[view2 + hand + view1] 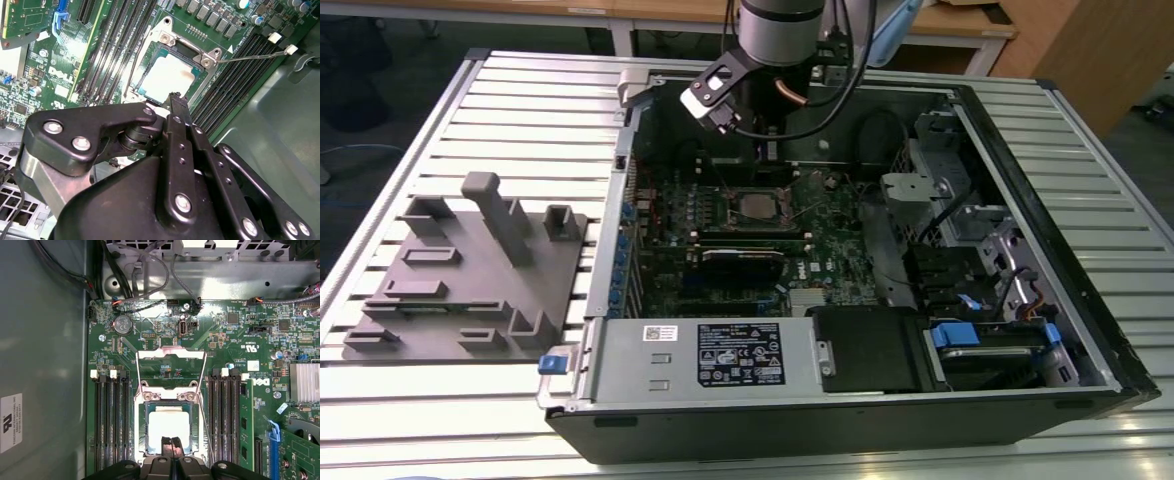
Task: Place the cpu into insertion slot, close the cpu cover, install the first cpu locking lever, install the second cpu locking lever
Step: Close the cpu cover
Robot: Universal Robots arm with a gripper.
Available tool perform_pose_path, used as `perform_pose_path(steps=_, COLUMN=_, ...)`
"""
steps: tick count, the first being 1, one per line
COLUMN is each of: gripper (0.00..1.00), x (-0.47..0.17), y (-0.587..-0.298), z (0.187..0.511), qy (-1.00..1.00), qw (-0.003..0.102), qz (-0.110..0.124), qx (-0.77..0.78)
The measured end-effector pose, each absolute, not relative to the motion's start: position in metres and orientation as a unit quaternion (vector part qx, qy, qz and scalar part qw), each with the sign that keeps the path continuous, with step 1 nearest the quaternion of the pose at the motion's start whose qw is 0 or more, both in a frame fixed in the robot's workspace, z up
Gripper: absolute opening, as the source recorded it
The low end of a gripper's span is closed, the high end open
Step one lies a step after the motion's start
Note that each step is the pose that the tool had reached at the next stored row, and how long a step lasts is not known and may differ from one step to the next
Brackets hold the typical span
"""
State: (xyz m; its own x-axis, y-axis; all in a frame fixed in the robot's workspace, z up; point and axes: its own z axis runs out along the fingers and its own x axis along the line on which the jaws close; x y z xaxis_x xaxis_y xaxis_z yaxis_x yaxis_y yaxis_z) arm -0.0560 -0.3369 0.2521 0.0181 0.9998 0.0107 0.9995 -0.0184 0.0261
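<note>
Arm reaches down into the open PC case on the slatted table. The CPU already sits flat in the insertion slot, pale top up. The gripper is pinched closed w/ nothing between the fingertips, tips right at the CPU's edge; can't tell if they touch it. Second wrist view agrees: gripper tip just at the rim of the CPU. CPU cover is swung open, off the chip, on the side of the slot opposite the fingertips. A thin wire lever angles out from a slot corner over the RAM slots.
</note>
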Motion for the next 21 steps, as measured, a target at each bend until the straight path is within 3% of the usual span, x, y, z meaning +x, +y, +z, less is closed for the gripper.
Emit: perform_pose_path(steps=21, gripper=0.11, x=-0.045, y=-0.337, z=0.253, qy=0.701, qw=0.006, qz=0.013, qx=0.713)
